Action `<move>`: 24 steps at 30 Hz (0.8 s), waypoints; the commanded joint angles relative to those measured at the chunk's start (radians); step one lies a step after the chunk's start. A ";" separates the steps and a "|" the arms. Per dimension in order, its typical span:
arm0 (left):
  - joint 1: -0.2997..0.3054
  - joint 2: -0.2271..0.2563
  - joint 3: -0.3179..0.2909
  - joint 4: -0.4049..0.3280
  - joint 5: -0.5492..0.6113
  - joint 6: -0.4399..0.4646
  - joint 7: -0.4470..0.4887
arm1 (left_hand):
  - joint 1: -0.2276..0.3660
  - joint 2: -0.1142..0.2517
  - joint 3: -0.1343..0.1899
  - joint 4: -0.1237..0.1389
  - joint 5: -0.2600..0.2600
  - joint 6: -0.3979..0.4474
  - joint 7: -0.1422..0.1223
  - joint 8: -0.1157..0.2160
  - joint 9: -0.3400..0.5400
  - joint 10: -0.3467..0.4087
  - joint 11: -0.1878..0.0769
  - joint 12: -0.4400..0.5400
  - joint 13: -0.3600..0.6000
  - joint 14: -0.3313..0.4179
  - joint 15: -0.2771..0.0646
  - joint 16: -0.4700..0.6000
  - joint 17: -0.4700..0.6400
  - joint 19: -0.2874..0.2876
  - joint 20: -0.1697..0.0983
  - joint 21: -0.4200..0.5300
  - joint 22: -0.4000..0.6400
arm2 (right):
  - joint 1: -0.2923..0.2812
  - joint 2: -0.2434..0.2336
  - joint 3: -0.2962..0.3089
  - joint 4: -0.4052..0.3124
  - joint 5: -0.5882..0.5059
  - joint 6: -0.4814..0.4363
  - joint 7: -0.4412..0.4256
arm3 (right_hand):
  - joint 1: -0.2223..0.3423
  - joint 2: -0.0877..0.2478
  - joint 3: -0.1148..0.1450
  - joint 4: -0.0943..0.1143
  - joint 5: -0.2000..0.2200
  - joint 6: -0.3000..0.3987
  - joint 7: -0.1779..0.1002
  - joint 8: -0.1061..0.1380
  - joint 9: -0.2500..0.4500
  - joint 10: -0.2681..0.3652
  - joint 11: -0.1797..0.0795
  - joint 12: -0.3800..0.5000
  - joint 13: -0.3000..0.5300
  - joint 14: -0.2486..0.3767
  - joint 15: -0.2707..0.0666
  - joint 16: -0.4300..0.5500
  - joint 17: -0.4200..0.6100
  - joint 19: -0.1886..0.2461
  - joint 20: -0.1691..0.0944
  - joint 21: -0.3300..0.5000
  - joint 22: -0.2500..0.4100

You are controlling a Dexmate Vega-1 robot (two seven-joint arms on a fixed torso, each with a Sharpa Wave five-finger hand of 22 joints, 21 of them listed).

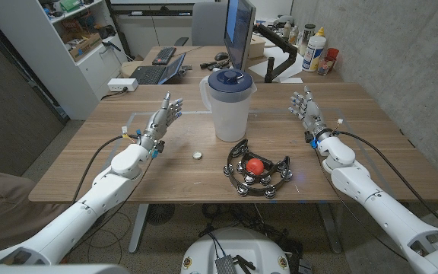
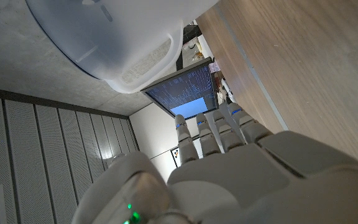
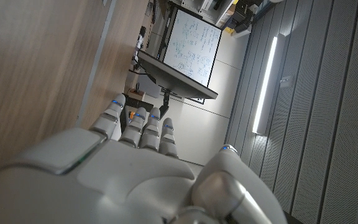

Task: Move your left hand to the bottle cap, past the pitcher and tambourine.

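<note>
Nearest the robot sits the tambourine [image 1: 258, 172], black ring with a red ball [image 1: 255, 165] lying inside it, just right of centre near the front edge of the table [image 1: 356, 183]. A little to its left and slightly farther back is the target: the bottle cap [image 1: 196, 155], small and pale, alone on bare wood, near the tambourine but not touching it. Behind both stands the pitcher [image 1: 226, 106], clear body, blue lid, upright, well back from the cap.

Out on the left, the left hand [image 1: 163, 119] is up off the wood, fingers extended and slightly apart, nothing in them; in the left wrist view the fingers [image 2: 219, 134] reach straight out, the pitcher looming just beside them. On the far side the right hand [image 1: 304, 107] stands likewise released, fingers up, holding nothing.

Now the reach, as I judge it: the cap lies nearer the robot than the hand and toward centre, so bring the hand back and inward, low, keeping the fingers clear of the pitcher's side and stopping short of the tambourine rim; a slow descent, since a nudge would skid so light a cap
</note>
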 commanded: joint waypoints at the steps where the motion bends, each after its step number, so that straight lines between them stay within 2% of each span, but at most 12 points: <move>1: 0.057 0.095 0.011 -0.125 0.169 0.058 0.083 | -0.022 -0.005 -0.016 0.007 0.002 -0.026 -0.008 -0.008 0.002 0.000 -0.004 0.002 0.003 -0.007 -0.061 0.001 0.005 0.001 -0.001 0.003 0.003 | -0.007 -0.007 0.003 -0.009 -0.007 0.001 -0.008 | 0.000 0.012 -0.002 0.009 0.005 0.009 0.001 -0.001 0.003 -0.001 -0.004 -0.001 0.003 0.002 -0.002 0.003 0.004 0.008 -0.001 0.005 0.004; 8: 0.099 0.112 0.000 -0.165 0.222 0.061 0.134 | -0.030 -0.008 -0.021 0.011 0.002 -0.031 -0.010 -0.007 0.002 0.001 -0.006 0.002 0.003 -0.008 -0.061 0.001 0.004 0.004 -0.005 0.004 0.003 | 0.000 -0.003 0.001 -0.007 -0.012 0.008 -0.007 | 0.000 0.011 -0.002 0.009 0.006 0.009 0.001 -0.002 0.003 -0.001 0.000 -0.001 0.003 0.001 -0.002 0.003 0.004 0.008 -0.001 0.004 0.004; 16: 0.137 0.089 -0.015 -0.167 0.295 0.023 0.222 | -0.051 -0.020 -0.036 0.020 0.010 -0.011 -0.015 0.009 0.001 0.049 -0.011 0.018 0.003 0.027 -0.080 0.013 0.002 0.048 -0.003 0.017 0.001 | 0.010 -0.002 -0.005 -0.007 -0.018 0.001 -0.007 | 0.000 0.012 -0.002 0.009 0.006 0.009 0.001 -0.003 0.003 -0.001 -0.001 -0.001 0.003 -0.001 -0.002 0.002 0.004 0.008 -0.001 0.004 0.004; 24: 0.152 0.086 -0.016 -0.188 0.378 0.051 0.282 | -0.054 -0.026 -0.040 0.020 0.015 0.002 -0.016 0.014 0.001 0.068 -0.020 0.022 0.003 0.038 -0.093 0.015 0.001 0.057 -0.012 0.016 0.000 | 0.022 0.001 -0.006 0.005 -0.019 -0.002 -0.003 | 0.000 0.012 -0.003 0.010 0.007 0.010 0.001 -0.003 0.003 0.001 0.000 -0.001 0.003 0.000 -0.001 0.003 0.004 0.007 -0.001 0.004 0.004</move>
